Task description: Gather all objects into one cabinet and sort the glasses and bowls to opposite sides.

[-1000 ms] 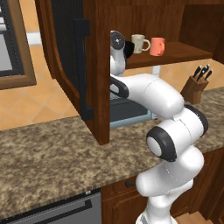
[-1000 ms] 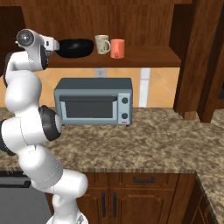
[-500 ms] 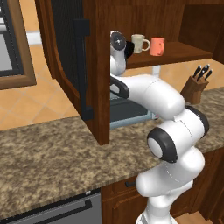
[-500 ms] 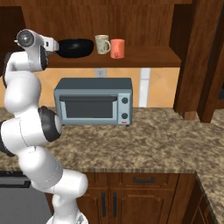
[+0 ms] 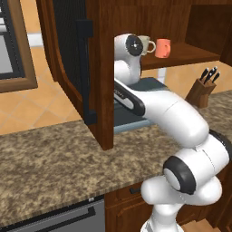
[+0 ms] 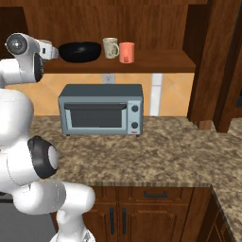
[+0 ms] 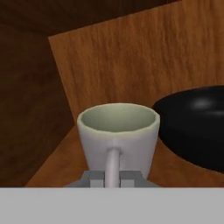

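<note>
While the white arm reaches up into the open reddish-brown wall cabinet (image 6: 142, 28), its jaws are closed on the handle of a grey mug (image 7: 117, 135), which is held upright and is being drawn back out from the left end of the cabinet shelf (image 6: 160, 62). Seen from the hand view, the mug's handle runs straight down between the two finger tips (image 7: 92, 178), and the mug's pale inside looks empty. Just beside it, toward the middle of the shelf, sits the wide black bowl (image 6: 80, 51); the two look close but apart. In the right base view the hand (image 6: 46, 49) is level with the shelf at the bowl's left side, and the mug itself is hidden behind the hand.

Further along the shelf, right of the bowl, stand the cream mug (image 6: 110, 47) and the orange-red cup (image 6: 126, 52), side by side and nearly touching, both upright near the shelf's middle. The right end of the shelf is bare wood.

From the left base view, the cabinet's dark mesh door (image 5: 72, 59) with its black vertical handle (image 5: 86, 72) is swung wide open toward the camera. Below the shelf, a grey toaster oven (image 6: 101, 109) rests at the back of the speckled stone bench (image 6: 170, 156), and a knife block (image 5: 201, 88) stands further right on it.
</note>
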Tool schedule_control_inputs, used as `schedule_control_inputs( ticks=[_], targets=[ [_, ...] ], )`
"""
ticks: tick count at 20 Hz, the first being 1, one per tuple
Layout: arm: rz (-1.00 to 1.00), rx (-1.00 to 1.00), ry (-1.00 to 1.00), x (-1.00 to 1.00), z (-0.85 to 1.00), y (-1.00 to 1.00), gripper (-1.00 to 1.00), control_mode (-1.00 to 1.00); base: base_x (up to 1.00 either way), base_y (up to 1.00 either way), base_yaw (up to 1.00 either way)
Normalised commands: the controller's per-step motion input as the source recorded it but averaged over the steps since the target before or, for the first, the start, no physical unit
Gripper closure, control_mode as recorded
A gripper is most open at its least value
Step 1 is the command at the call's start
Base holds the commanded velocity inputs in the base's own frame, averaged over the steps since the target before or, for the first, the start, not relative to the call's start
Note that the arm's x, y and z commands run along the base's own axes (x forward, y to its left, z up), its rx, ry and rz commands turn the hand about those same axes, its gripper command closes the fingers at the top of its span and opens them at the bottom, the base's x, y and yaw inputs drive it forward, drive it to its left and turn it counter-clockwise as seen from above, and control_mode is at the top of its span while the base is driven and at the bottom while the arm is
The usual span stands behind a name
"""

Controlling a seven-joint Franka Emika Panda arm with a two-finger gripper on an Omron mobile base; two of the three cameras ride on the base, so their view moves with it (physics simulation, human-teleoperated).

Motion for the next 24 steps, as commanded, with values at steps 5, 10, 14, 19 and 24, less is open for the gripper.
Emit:
schedule_control_inputs(
  ticks=[5, 10, 14, 19, 24],
  targets=[
    [0.0, 0.01, -0.02, -1.0, 0.2, -0.54, 1.0, -1.0, 0.0, 0.0, 0.0],
    [0.0, 0.01, -0.02, -0.9, 0.47, -0.51, 1.0, -1.0, 0.0, 0.0, 0.0],
    [0.0, 0.04, -0.01, -0.87, 0.51, -0.51, 1.0, -1.0, 0.0, 0.0, 0.0],
    [-0.02, 0.0, 0.0, -0.48, 0.09, -0.82, 1.0, -1.0, 0.0, 0.0, 0.0],
    [-0.17, -0.01, 0.01, -0.05, -0.01, -0.87, 1.0, -1.0, 0.0, 0.0, 0.0]
  ],
)
